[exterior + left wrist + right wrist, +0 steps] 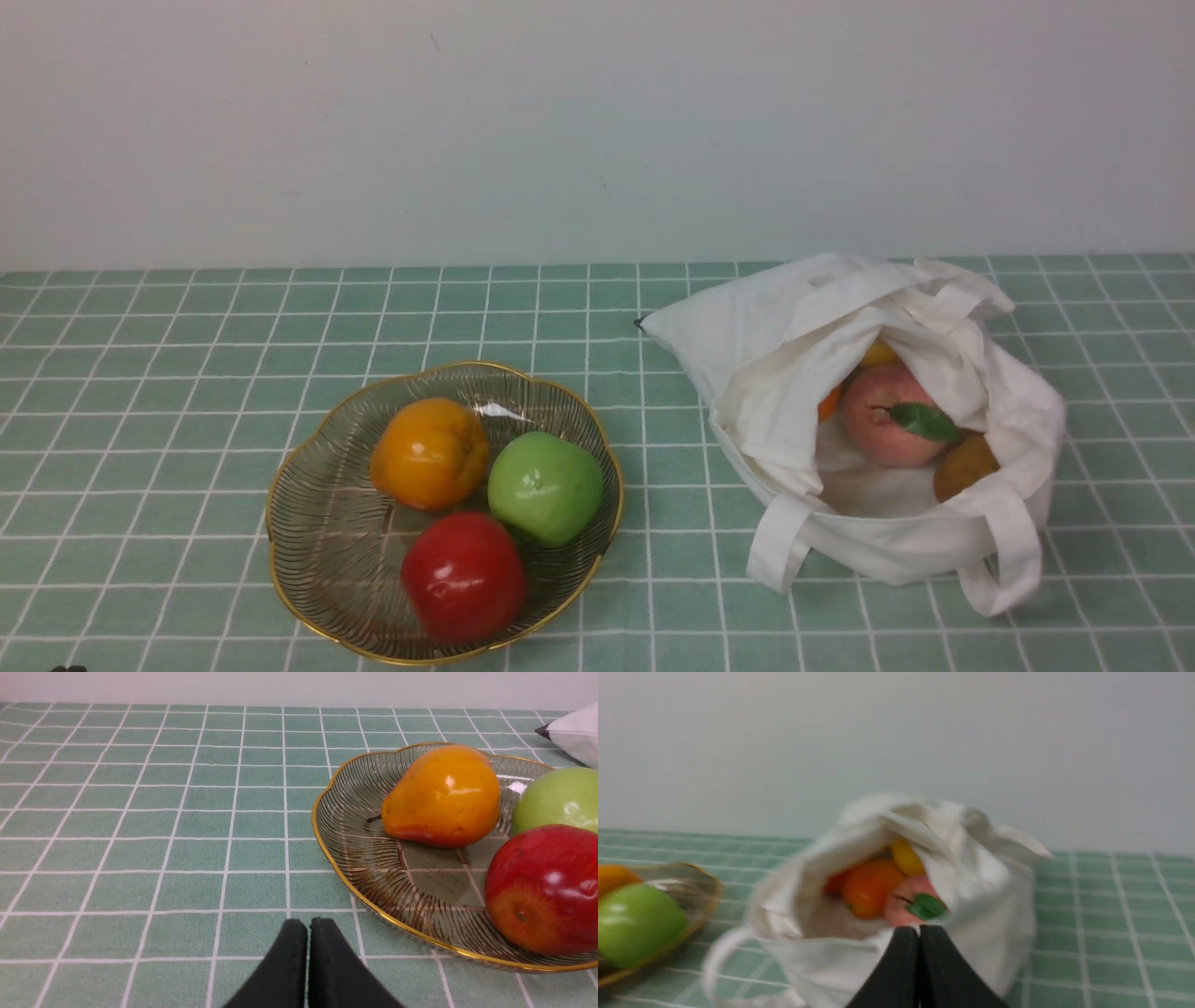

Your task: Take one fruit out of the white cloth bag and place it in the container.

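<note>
With the green apple [545, 488] in the glass bowl [273, 551], left of the white bag [794, 373], 1 task remained: keeping both pincers, left [308, 921] and right [920, 927] (each closed, gripping nothing), clear of the bowl's 3 fruits.

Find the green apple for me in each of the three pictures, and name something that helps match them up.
Front view: right part of the bowl, the apple between the orange fruit and the bag.
Left wrist view: at the picture's right edge, partly cut off, behind the red apple.
Right wrist view: at the left edge, blurred.
Shared landmark: the bowl's gold rim.
</note>
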`<move>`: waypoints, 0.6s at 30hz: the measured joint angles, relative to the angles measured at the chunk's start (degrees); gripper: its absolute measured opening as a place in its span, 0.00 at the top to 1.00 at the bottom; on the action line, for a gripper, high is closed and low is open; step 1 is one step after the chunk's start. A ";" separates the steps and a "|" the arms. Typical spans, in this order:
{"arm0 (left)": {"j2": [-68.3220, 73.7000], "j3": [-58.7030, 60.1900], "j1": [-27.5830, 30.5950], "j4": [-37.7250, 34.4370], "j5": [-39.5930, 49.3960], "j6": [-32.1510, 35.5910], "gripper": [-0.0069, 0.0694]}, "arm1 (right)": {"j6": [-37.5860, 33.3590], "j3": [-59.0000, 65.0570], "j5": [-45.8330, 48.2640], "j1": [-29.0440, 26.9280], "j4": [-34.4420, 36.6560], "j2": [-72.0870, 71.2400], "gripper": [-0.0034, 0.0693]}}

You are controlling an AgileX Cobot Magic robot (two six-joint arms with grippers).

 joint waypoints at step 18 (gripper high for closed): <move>0.00 0.00 0.00 0.00 0.00 0.00 0.92 | -0.24 0.54 6.98 -8.34 -0.60 0.06 0.97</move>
